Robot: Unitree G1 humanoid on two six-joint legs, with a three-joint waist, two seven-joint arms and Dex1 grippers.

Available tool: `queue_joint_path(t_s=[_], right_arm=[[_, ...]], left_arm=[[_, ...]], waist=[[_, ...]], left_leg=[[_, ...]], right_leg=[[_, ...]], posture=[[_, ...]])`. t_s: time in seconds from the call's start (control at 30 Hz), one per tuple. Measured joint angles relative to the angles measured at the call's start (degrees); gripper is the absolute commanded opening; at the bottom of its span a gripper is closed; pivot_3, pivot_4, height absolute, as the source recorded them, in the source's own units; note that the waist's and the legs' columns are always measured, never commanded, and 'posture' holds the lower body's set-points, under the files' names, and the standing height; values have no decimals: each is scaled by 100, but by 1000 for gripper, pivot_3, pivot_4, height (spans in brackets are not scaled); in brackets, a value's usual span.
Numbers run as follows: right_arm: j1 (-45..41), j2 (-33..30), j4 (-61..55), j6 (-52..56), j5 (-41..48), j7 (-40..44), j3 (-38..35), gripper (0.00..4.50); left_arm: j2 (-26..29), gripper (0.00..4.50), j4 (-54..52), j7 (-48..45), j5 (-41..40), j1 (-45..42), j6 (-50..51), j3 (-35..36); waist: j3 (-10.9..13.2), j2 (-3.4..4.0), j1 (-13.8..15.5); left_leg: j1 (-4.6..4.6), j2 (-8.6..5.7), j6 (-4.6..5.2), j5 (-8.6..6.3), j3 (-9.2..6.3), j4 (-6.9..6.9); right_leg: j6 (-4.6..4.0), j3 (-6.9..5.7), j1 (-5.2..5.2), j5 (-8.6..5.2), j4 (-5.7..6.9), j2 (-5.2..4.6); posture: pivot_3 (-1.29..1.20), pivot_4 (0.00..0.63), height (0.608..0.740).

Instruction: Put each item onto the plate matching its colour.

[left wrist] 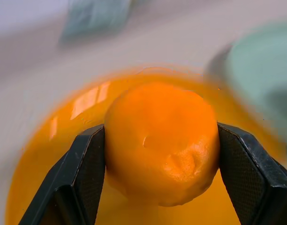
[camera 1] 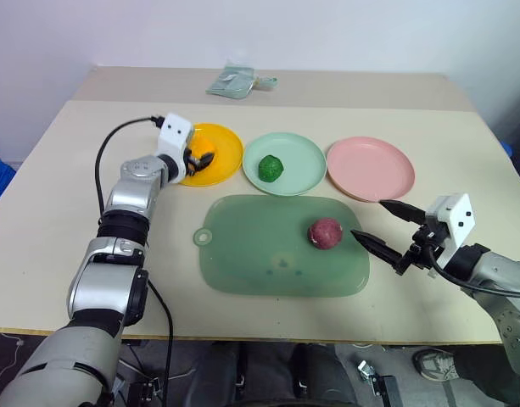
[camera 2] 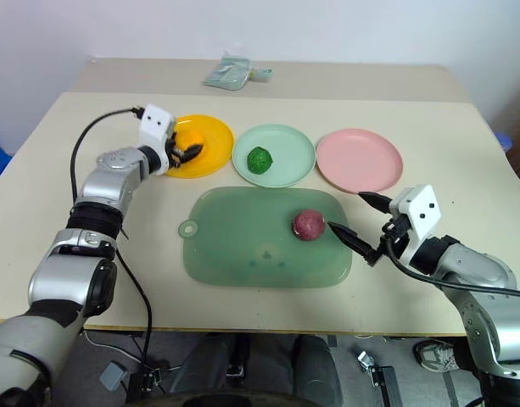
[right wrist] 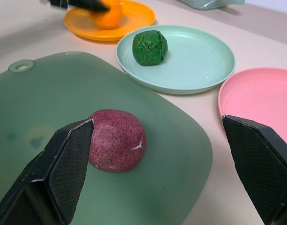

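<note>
An orange ball [left wrist: 162, 122] sits between the two black fingers of my left gripper [camera 1: 200, 159], which is shut on it over the yellow-orange plate [camera 1: 227, 142]; whether the ball rests on the plate I cannot tell. A bumpy dark green ball [camera 1: 271, 168] lies on the pale mint plate [camera 1: 304, 154]. The pale pink plate [camera 1: 370, 168] holds nothing. A dark red ball [camera 1: 325, 232] rests on the right part of a translucent green board [camera 1: 251, 254]. Just right of that ball, my right gripper [camera 1: 368, 218] stands open, pointing at it without touching.
A pale green packet [camera 1: 234, 82] lies at the back of the beige table [camera 1: 56, 220]. The three plates stand in a row behind the board. A black cable [camera 1: 107, 153] loops beside my left arm.
</note>
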Motion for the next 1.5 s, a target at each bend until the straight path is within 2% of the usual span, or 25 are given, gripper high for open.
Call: queue_joint_path(t_s=[0.03, 0.13, 0.23, 0.33, 0.43, 0.53, 0.67, 0.7, 0.8, 0.83, 0.9, 1.0, 1.07, 1.27, 1.4, 1.43, 1.5], right_arm=[[-31, 0, 2, -1, -1, 7, 1, 4500], [-33, -6, 2, -2, -54, 31, 2, 4500], [-27, -36, -4, 11, -83, 42, 25, 4500], [-113, -37, -28, 152, -122, -9, 285, 4500], [-311, -10, -78, 289, -168, -87, 664, 4500], [-627, 218, -22, 300, -476, -263, 1262, 4500], [-1021, 427, 575, 257, -1156, -633, 1862, 4500], [-1026, 437, 726, 241, -1245, -653, 1910, 3939], [-996, 518, 815, 214, -1218, -584, 1906, 2698], [-994, 534, 804, 213, -1184, -555, 1898, 2413], [-993, 567, 783, 210, -1129, -509, 1819, 2307], [-1217, 790, 834, 233, -934, -589, 1556, 2307], [-1751, 957, 1169, 208, -1006, -899, 1419, 2307], [-3426, 1350, 3539, -96, -1932, -2308, 1247, 2307], [-3866, 1398, 4941, -582, -2284, -2599, 1237, 4220], [-3875, 1398, 5074, -738, -2332, -2594, 1235, 4480], [-3871, 1387, 5101, -1126, -2388, -2518, 1236, 4480]], left_arm=[[-14, 4465, 169, 28, 40, -113, -41, 5], [-78, 4465, 383, 32, 30, -239, -248, 74], [-70, 4465, 136, -283, -233, -127, -481, 271], [109, 4465, -1213, -1235, -835, 433, -578, 432], [421, 4465, -2711, -2239, -1271, 1200, -163, 259], [826, 4465, -4230, -3205, -1536, 2280, 157, -325], [1069, 4465, -5229, -3702, -1593, 2993, 554, -932], [1130, 4500, -5437, -3726, -1599, 3100, 654, -966], [1142, 4500, -5801, -3662, -1666, 3247, 874, -992], [1125, 4500, -5894, -3623, -1692, 3283, 910, -993], [1103, 4500, -6001, -3550, -1713, 3345, 998, -993], [1102, 4500, -6047, -3391, -1702, 3474, 1025, -988], [1079, 4500, -6059, -3286, -1666, 3579, 1006, -1006], [1001, 4500, -6194, -2982, -1652, 3753, 1051, -982], [962, 4500, -6375, -2762, -1660, 3872, 1134, -982], [934, 4500, -6413, -2699, -1661, 3886, 1142, -978], [909, 4500, -6438, -2531, -1665, 3945, 1144, -926]], waist=[[0, 0, -2], [0, 0, -34], [0, 0, -48], [0, 1, -105], [-5, 8, -182], [-7, 13, -211], [-6, 11, -140], [-6, 11, -133], [-6, 11, -165], [-6, 12, -175], [-7, 13, -180], [-7, 13, -180], [-6, 14, -191], [-6, 15, -177], [-4, 19, -202], [-4, 21, -205], [-1, 26, -229]], left_leg=[[0, 0, 0, 0, 1, 0], [0, 1, -1, 0, 3, -2], [0, 5, -3, 1, 6, -6], [0, 9, -9, 3, 6, -9], [3, 8, -12, 5, 3, -10], [7, 9, -16, 6, 4, -12], [7, 2, -16, 6, -3, -5], [6, 2, -14, 6, -4, -5], [6, 5, -13, 5, -4, -8], [6, 5, -14, 5, -3, -8], [7, 6, -13, 5, -3, -10], [7, 6, -13, 5, -2, -10], [8, 6, -13, 5, 1, -9], [3, 4, -15, 7, 1, -16], [-1, 4, -15, 7, 5, -23], [-1, 4, -16, 7, 5, -23], [0, 5, -16, 7, 7, -23]], right_leg=[[0, 0, 1, 0, 0, 0], [0, 1, -3, 0, 2, 0], [0, 1, -8, 0, 1, 0], [-1, 2, -10, 0, 0, 0], [-2, 2, -6, -1, -1, 0], [-3, 4, -6, -1, -6, 1], [-4, 4, -2, -2, -6, -3], [-4, 5, -2, -2, -8, -3], [-4, 7, -4, -2, -8, -1], [-4, 7, -4, -2, -8, 0], [-4, 7, -5, -2, -7, 0], [-4, 7, -5, -2, -7, 1], [-4, 11, -8, -1, -4, 0], [-5, 10, -16, -2, -1, 0], [-5, 9, -18, -2, 1, 1], [-5, 10, -18, -2, 1, 1], [-4, 10, -18, -2, 0, 1]], posture=[[0, 150, 740], [0, 150, 740], [0, 150, 740], [0, 150, 740], [0, 150, 740], [0, 150, 740], [0, 150, 740], [0, 150, 740], [0, 150, 740], [0, 150, 740], [0, 150, 740], [0, 150, 740], [0, 150, 740], [0, 150, 740], [0, 150, 740], [0, 150, 740], [0, 150, 740]])
